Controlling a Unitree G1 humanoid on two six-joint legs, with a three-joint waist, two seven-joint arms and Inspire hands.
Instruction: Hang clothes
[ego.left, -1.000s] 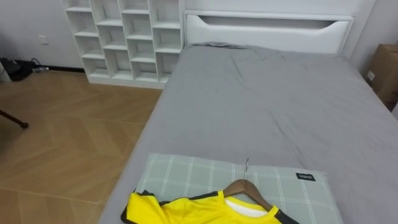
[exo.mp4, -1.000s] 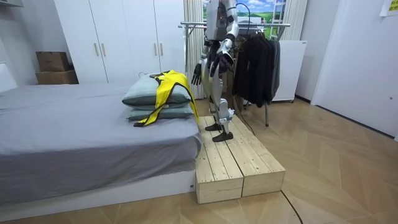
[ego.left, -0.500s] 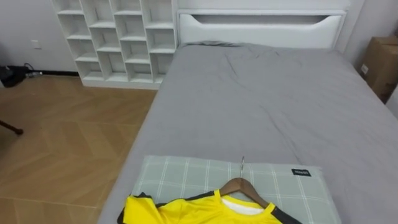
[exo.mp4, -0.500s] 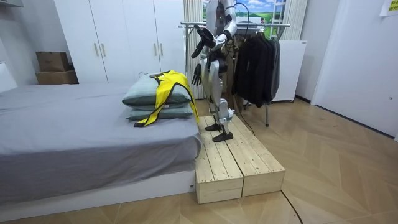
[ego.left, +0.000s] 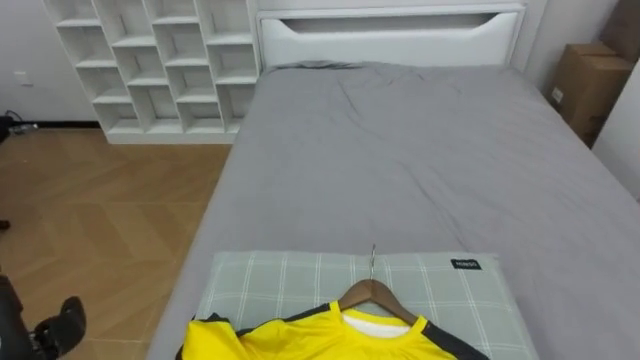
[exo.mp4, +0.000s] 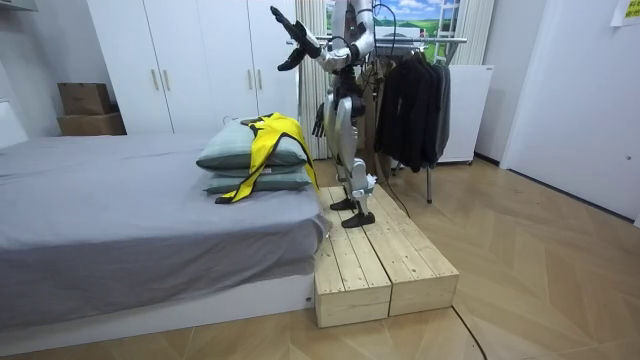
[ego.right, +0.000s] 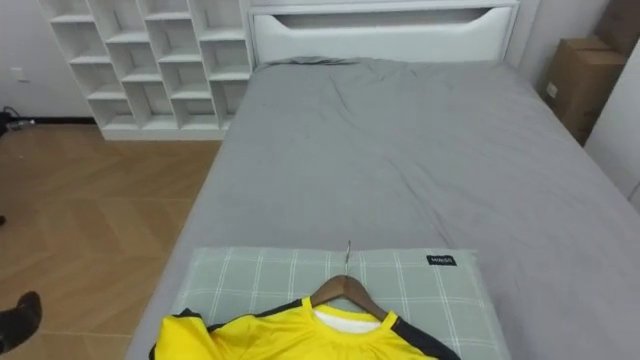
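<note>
Left robot hand (ego.left: 55, 325): held high and forward, fingers spread, empty, which I judge to be the start of a reach; right robot hand (exo.mp4: 318, 122) low at the hip, state I cannot tell. Below it and to its right: yellow shirt (ego.left: 330, 340) on a wooden hanger (ego.left: 372, 296), flat on a checked pillow (ego.left: 260, 280), hook exposed for grasping. Beyond: grey bed (ego.left: 400, 150), white shelving (ego.left: 150, 60), cardboard box (ego.left: 585, 80); behind the robot, clothes rail (exo.mp4: 450, 39), the likely destination.

Grey bed (ego.left: 400, 160); white cubby shelf (ego.left: 150, 68); cardboard box (ego.left: 583, 85).
</note>
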